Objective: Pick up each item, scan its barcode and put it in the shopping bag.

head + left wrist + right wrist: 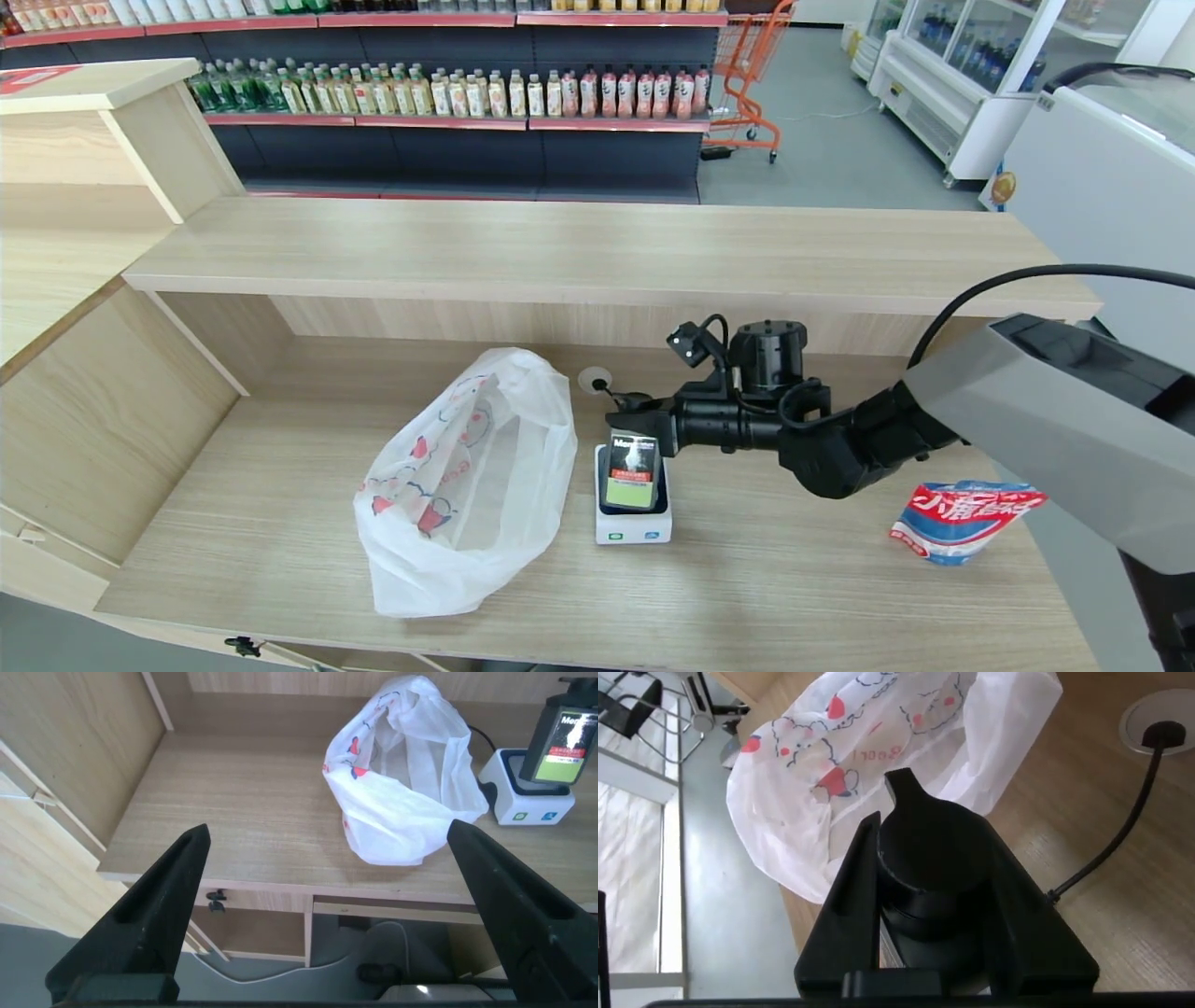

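My right gripper [642, 422] is shut on a dark container with a red and green label [631, 474], held upright just above the white scanner [633, 534]. In the right wrist view the fingers [850, 896] flank the container's black top [934, 859], with the bag beyond. The white shopping bag with red prints [467, 476] lies open to the left of the scanner. A blue, red and white pouch [966, 518] lies at the table's right. My left gripper [327, 915] is open and holds nothing, off the table's front edge, facing the bag [402, 775] and scanner [523, 803].
A raised counter ledge [607, 252] runs behind the work surface, and a wooden side wall [103, 411] closes the left. A cable grommet [595, 379] sits behind the scanner. Bare tabletop lies in front of the scanner.
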